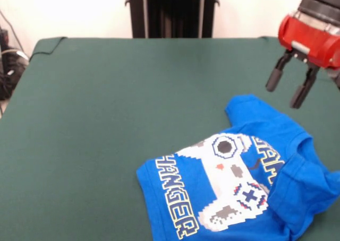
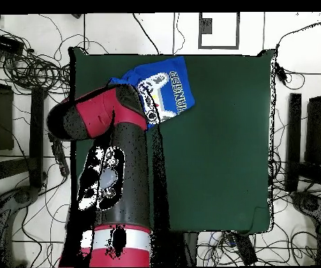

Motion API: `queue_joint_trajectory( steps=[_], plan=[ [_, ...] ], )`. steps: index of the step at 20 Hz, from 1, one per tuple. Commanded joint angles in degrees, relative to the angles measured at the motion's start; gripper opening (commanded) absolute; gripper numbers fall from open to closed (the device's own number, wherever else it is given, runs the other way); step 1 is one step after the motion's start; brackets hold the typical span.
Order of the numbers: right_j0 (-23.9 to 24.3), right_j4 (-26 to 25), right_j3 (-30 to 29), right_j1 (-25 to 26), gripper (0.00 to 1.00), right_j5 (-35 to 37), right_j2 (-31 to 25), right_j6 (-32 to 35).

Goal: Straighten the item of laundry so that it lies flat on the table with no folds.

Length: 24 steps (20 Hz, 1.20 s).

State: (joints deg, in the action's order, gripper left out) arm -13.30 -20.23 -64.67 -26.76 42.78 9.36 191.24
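The bright blue T-shirt (image 1: pixel 234 177) with a white game controller print and white-and-yellow lettering lies at the table's near right in the front view. Its right side is folded over the print and one sleeve sticks out toward the back. My gripper (image 1: pixel 287 92) hangs open and empty just above and behind that sleeve, not touching the cloth. In the overhead view the shirt (image 2: pixel 165 91) lies at the table's far left and the red and black arm covers part of it; the gripper is hidden there. The dark green table (image 1: pixel 106 119) is far bigger than the shirt.
The robot's black pedestal (image 1: pixel 172 11) stands at the table's far edge in the front view. Cables (image 2: pixel 24 63) lie on the floor around the table in the overhead view. The shirt reaches the picture's bottom edge in the front view.
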Motion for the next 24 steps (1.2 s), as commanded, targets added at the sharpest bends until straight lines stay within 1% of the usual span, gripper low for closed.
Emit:
queue_joint_trajectory(
  steps=[1, 5, 12, 16, 19, 20, 22, 24],
  plan=[
    [-1.45, -3.11, -3.59, 9.94, 1.00, -2.76, -1.20, -0.61],
    [-2.34, -3.56, -1.89, 13.05, 1.00, -5.36, -0.11, 2.18],
    [-3.49, -3.39, 1.02, 17.68, 1.00, -5.47, 1.92, 3.85],
    [-3.57, -2.38, 1.35, 19.53, 1.00, -10.25, 2.37, 5.38],
    [-3.36, -1.65, 0.30, 17.50, 1.00, -13.15, 2.30, 4.62],
    [-3.06, -1.09, 0.18, 16.66, 1.00, -14.98, 1.63, 4.48],
    [-2.72, 0.14, -0.01, 14.90, 1.00, -16.39, 0.54, 3.56],
    [-3.12, 0.45, 0.36, 13.20, 1.00, -15.05, 0.71, 2.41]
  ],
)
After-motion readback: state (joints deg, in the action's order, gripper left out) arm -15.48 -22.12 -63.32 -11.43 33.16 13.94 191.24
